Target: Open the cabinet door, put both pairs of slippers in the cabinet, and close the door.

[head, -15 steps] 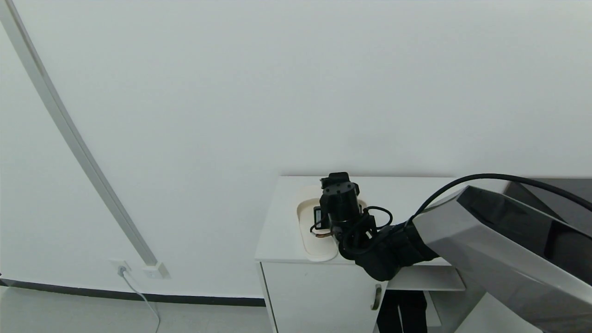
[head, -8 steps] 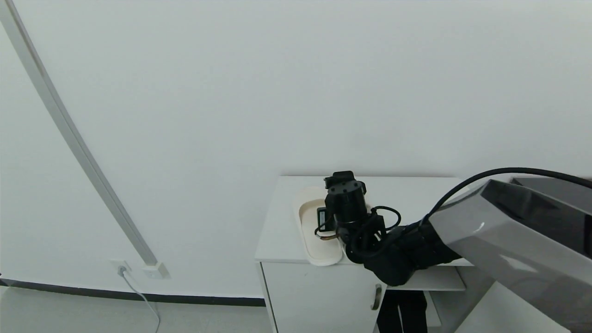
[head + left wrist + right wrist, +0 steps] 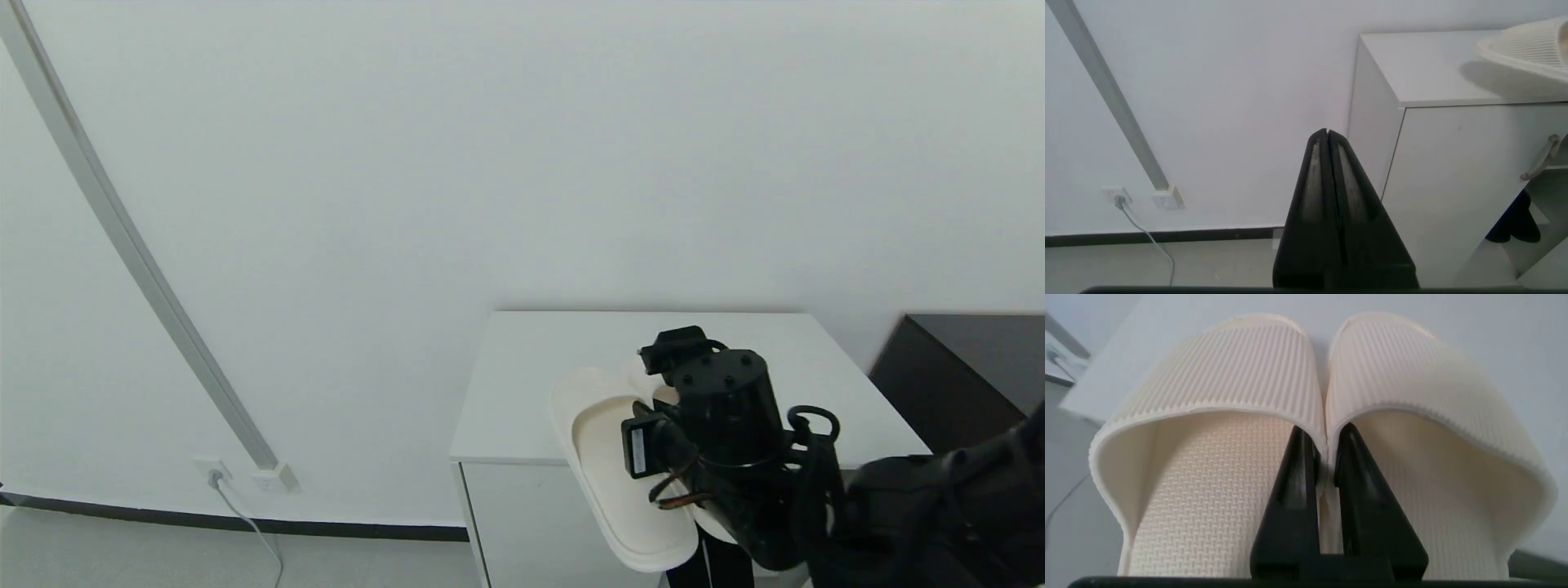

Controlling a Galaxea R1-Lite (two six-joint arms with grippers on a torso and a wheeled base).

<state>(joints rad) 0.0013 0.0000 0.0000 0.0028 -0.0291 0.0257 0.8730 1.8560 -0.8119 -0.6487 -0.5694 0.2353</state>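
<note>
Right gripper (image 3: 1325, 447) pinches inner edges of both cream slippers (image 3: 596, 457), so pair moves as one. Slippers up in air, just in front of cabinet (image 3: 506, 384) top, likely headed inside. Left gripper (image 3: 1328, 171) beside cabinet, squeezed tight, holding nothing.

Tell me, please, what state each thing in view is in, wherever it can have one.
Cream slippers: gripped as a pair, lifted off the cabinet top.
Right tool: shut on the slippers' inner edges.
Left tool: shut, empty.
Cabinet's left door: shut.
Compartment beside that door: open, with a dark thing inside.
Wall socket: cable plugged in.
</note>
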